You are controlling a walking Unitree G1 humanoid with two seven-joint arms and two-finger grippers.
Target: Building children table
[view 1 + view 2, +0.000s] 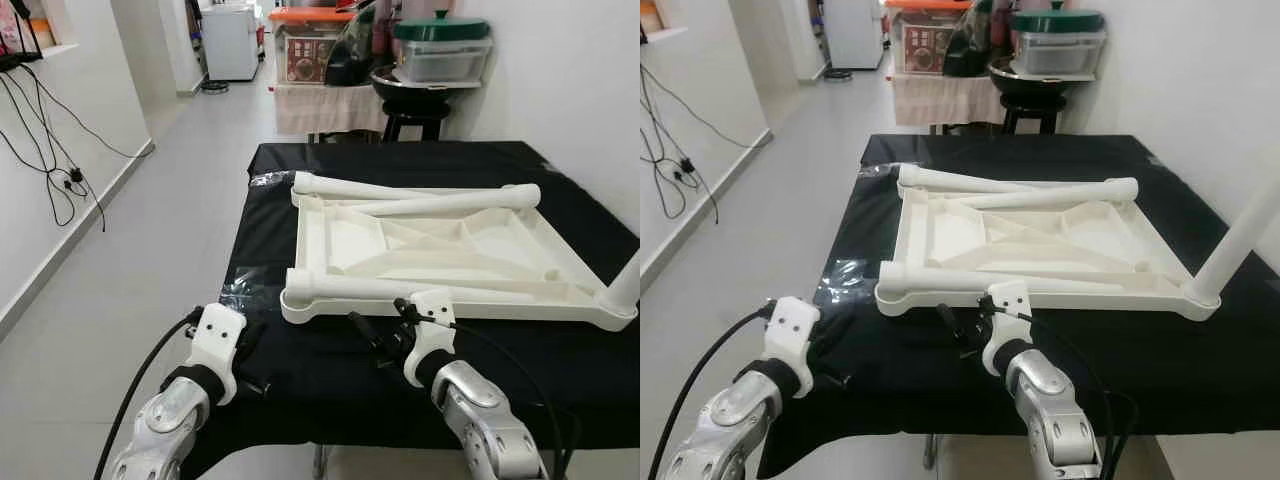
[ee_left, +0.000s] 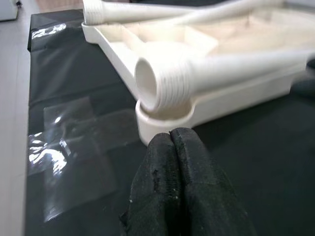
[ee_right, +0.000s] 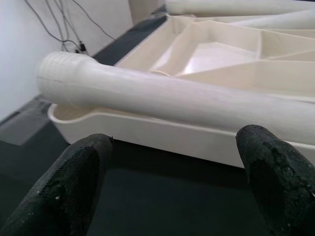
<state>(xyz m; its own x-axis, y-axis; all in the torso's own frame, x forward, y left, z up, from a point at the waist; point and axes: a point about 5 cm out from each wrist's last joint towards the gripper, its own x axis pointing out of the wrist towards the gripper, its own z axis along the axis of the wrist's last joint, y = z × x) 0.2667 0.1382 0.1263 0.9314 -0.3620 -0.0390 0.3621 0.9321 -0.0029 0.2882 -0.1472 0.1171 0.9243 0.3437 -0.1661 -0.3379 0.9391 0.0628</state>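
I see the near loose leg point(image 1: 380, 289) lying across the upturned tabletop point(image 1: 340, 240) – long axis crosswise, directly ahead of my right gripper point(image 3: 177, 167) (fingers spread); left gripper point(image 2: 172, 147), pressed together, faces its threaded end.

Your left pincer point(image 2: 171, 142) has its two black fingers point(image 2: 162, 187) pressed together, tips just short of the white tabletop's point(image 2: 216, 101) rounded corner. A white leg point(image 2: 206, 73) lies across that corner, its threaded open end facing you. Clear plastic wrap point(image 2: 64, 147) lies flat on the black worktop point(image 2: 261, 157) beside it.
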